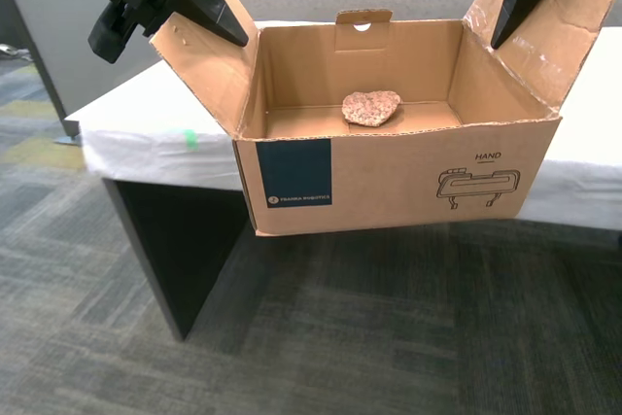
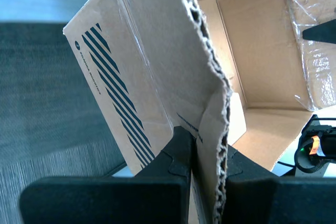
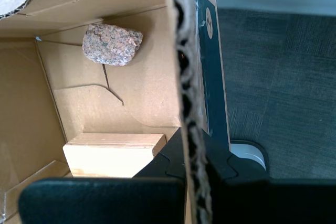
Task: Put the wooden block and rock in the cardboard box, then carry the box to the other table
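Note:
The cardboard box (image 1: pixel 389 172) hangs in the air by its two side flaps, in front of the white-cloth table (image 1: pixel 136 133). The rock (image 1: pixel 370 108) lies on the box floor near the back wall, also seen as the rock (image 3: pixel 112 43). The wooden block (image 3: pixel 113 153) lies inside against a wall; in the exterior view the front wall hides it. My first gripper (image 3: pixel 195 150) is shut on the flap at the exterior view's right (image 1: pixel 501 38). My second gripper (image 2: pixel 210 140) is shut on the flap at the exterior view's left (image 1: pixel 236 36).
The white cloth carries a green tape mark (image 1: pixel 190 138). A dark table base (image 1: pixel 175 240) stands under the table at the exterior view's left. Grey carpet (image 1: pixel 340 337) runs below and in front of the box. A grey wall lies behind the table.

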Robot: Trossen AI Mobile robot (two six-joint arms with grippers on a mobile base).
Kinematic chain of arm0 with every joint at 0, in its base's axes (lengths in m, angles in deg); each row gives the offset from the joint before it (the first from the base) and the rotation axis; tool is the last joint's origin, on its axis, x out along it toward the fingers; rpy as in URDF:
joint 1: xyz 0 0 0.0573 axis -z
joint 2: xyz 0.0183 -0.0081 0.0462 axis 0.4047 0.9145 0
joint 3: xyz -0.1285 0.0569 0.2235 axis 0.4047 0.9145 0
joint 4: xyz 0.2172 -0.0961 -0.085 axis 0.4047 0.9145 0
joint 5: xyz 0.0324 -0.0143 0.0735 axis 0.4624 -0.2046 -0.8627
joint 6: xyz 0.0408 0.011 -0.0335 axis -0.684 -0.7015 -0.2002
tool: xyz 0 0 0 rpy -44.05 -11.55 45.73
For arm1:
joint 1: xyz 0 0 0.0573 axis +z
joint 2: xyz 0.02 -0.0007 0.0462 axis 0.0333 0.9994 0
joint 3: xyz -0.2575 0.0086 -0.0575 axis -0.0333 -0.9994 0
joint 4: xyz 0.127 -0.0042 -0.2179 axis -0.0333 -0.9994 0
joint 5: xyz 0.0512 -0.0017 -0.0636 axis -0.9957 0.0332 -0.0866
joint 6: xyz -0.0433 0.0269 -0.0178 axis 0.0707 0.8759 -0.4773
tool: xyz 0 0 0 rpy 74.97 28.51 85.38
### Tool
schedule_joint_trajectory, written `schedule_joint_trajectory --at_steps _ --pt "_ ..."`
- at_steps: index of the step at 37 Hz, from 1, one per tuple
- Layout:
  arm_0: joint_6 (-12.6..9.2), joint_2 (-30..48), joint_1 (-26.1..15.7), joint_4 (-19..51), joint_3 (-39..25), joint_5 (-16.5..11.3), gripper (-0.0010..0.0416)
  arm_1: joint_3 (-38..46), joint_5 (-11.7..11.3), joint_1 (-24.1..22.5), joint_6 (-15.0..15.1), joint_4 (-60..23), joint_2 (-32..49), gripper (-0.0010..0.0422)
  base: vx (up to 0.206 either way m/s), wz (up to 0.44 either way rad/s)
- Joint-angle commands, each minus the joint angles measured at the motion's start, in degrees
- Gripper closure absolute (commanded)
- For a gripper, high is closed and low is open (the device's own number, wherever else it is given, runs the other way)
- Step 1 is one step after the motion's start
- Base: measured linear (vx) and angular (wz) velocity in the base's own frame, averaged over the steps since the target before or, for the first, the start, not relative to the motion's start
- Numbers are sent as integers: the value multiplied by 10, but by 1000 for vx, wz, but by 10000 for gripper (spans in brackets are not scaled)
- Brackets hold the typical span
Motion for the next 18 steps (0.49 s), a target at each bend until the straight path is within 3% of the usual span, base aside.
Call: schedule_joint_trajectory --at_steps 1,7,14,18 --pt "-7 0 0 -4 -1 10 406 1 10 0 3 14 0 413 181 -229" --pt "-6 0 0 -12 -1 17 406 1 8 0 -3 29 0 413 179 -262" --pt "13 0 0 -12 -1 19 406 1 5 0 -47 40 0 413 171 -327" --pt "28 0 0 -13 -1 19 406 1 -33 0 -63 42 0 413 163 -359"
